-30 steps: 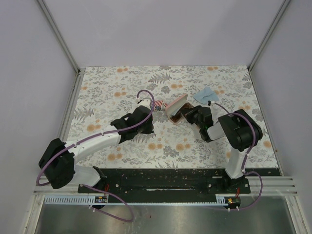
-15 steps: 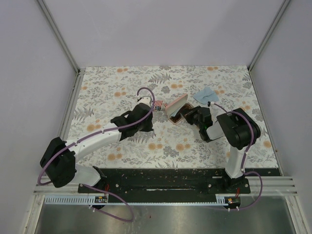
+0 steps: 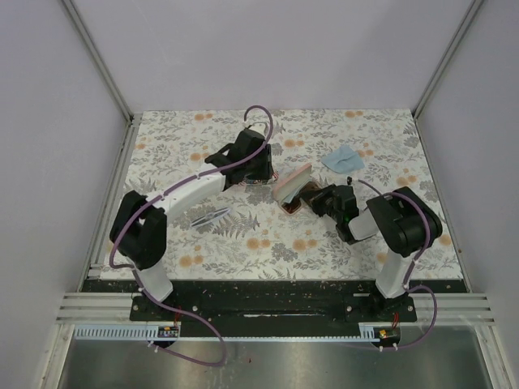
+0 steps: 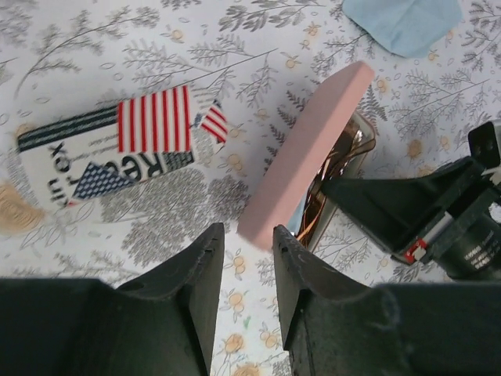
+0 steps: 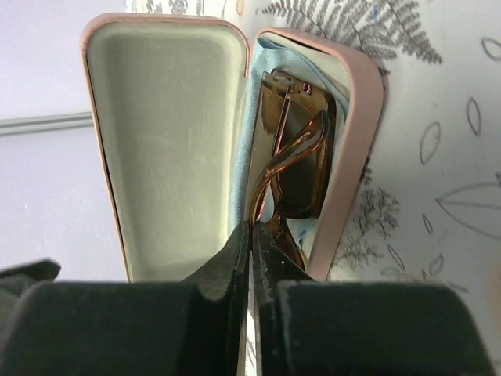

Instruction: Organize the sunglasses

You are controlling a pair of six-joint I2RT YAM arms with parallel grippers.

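The reddish-brown sunglasses lie folded in the base of the open pink case, on a blue lining. My right gripper is shut on their thin copper temple at the case's near end. From above, the case stands with its lid up and the right gripper at its right side. My left gripper is open and holds nothing; it sits just short of the pink lid. A silvery-framed pair lies on the table under the left forearm.
An American-flag-printed case lies flat to the left of the pink case. A blue cloth rests at the back right. The left arm stretches across the table's middle. White walls surround the floral table.
The left arm has swung from the near left of the case to its far-left side, and its jaws have opened. The silvery pair now shows on the table. The right gripper has stayed put.
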